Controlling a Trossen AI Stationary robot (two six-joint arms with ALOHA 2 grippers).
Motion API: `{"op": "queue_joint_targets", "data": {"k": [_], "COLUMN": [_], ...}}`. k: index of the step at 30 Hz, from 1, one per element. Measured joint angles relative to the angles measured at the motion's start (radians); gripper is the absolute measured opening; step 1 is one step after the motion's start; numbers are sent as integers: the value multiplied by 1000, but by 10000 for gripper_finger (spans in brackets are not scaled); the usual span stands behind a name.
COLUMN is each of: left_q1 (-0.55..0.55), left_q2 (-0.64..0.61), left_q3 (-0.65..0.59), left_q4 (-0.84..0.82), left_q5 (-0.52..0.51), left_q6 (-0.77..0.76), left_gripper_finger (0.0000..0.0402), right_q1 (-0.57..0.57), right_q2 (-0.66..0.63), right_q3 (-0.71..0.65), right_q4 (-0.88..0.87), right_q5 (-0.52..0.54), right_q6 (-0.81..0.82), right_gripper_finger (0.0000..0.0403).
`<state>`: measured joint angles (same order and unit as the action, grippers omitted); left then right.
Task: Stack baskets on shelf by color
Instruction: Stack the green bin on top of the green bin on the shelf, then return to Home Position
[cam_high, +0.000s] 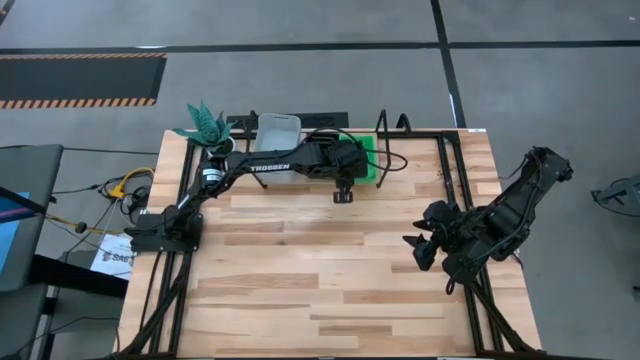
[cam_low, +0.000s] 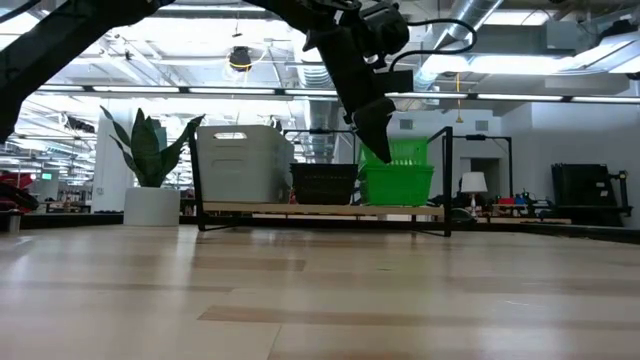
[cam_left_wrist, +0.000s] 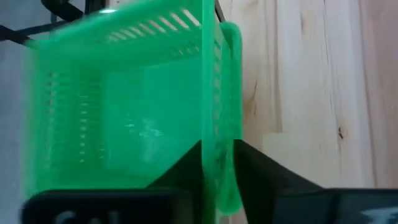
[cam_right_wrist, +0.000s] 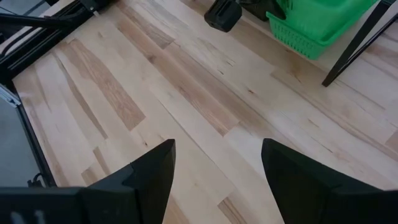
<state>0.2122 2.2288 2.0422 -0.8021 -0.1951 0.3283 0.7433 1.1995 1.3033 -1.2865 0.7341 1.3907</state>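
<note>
Pinching green basket (cam_left_wrist: 124, 112) wall (shut end effector (cam_left_wrist: 217, 162))

Robotics lab or industrial workshop. Grey concrete floor (cam_high: 300, 25) with hazard-striped mat (cam_high: 80, 80), exposed ceiling ducts (cam_low: 480, 20) and strip lights (cam_low: 540, 97), open hall behind. Wooden tabletop (cam_high: 330, 270) on black metal frame (cam_high: 165, 290), loose cables (cam_high: 125, 190) at its left edge.

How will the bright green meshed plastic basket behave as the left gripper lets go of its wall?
The green basket looks light and thin-walled, so its rim may flex. Held by one wall in the left gripper, it could tilt. Meshed sides likely give grip.
</note>
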Motion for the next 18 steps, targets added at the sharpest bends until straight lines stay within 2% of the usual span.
{"op": "queue_joint_targets", "data": {"k": [5, 9, 14, 18], "left_q1": [0, 0, 0, 0], "left_q2": [0, 0, -2, -2], "left_q3": [5, 29, 125, 253], "left_q4": [-4, -9, -50, -161], "left_q5": [-18, -60, -38, -36], "left_q6": [0, 0, -39, -81], "left_gripper_finger": [126, 162, 174, 174], "right_q1": [0, 0, 0, 0], "right_q2": [0, 0, 0, 0], "right_q3": [0, 0, 0, 0], "right_q4": [0, 0, 3, 3], "right_q5": [0, 0, 0, 7], "right_q6": [16, 24, 26, 26], "right_gripper_finger": [264, 264, 264, 264]}}
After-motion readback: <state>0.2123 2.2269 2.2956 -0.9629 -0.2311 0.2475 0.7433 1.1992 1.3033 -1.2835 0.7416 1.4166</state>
